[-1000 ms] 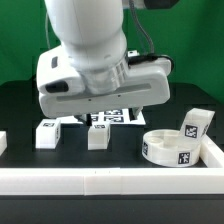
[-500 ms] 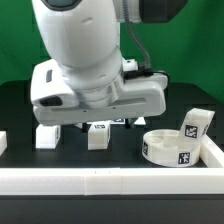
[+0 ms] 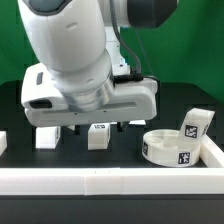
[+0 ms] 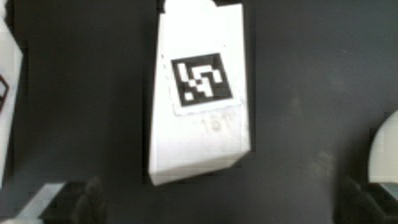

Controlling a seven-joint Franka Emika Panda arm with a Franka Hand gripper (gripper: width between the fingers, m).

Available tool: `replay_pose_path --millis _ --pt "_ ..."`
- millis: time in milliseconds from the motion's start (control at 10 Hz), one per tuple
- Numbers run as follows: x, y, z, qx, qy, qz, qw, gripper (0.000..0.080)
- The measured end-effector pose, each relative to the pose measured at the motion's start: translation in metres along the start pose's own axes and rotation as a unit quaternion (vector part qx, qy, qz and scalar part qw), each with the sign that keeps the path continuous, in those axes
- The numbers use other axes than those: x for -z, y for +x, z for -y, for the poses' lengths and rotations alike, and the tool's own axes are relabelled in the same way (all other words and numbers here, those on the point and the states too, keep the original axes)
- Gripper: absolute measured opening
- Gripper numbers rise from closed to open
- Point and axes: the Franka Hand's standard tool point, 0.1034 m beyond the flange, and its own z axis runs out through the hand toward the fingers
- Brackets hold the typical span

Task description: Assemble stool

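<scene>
In the wrist view a white stool leg (image 4: 199, 95) with a black-and-white tag lies lengthwise on the black table. My gripper (image 4: 210, 206) hangs open above its near end, with one dark finger (image 4: 43, 204) on each side and nothing between them. In the exterior view the arm's big white hand (image 3: 90, 95) hovers low over two short legs (image 3: 47, 137) (image 3: 97, 138) with the fingers showing below it. The round seat (image 3: 167, 148) lies at the exterior view's right. A third leg (image 3: 195, 124) stands in it.
A long white rail (image 3: 110, 181) runs along the table's front and turns up the exterior view's right side. Another white piece (image 3: 3, 143) shows at the left edge. Most of the marker board (image 3: 101, 127) is hidden behind the hand.
The arm has swung toward the exterior view's left and come lower over the two legs. The jaws have stayed open. No part has moved.
</scene>
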Motion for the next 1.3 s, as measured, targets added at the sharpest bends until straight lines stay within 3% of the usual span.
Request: replay_pose_path --millis 100,200,300,800,900,1100,1200,1300 --pt "0.0 0.001 0.0 -0.021 -0.01 -0.006 1.0 0.0649" --pt "-0.003 -0.001 0.002 -0.021 -0.01 0.004 1.0 0.0649" --pt "-0.008 -0.009 0.0 -0.022 -0.007 0.051 0.998 0.0649" --pt "-0.032 -0.011 -0.008 -0.021 -0.001 0.22 0.975 0.0649" --pt "-0.033 -0.002 -0.007 -0.019 -0.004 0.206 0.978 0.0649" --pt "-0.035 -0.006 -0.005 -0.019 -0.004 0.195 0.981 0.0649" --pt "-0.037 -0.006 -0.006 -0.02 -0.004 0.197 0.98 0.0537" --pt "-0.038 -0.006 -0.006 -0.02 -0.004 0.197 0.98 0.0537"
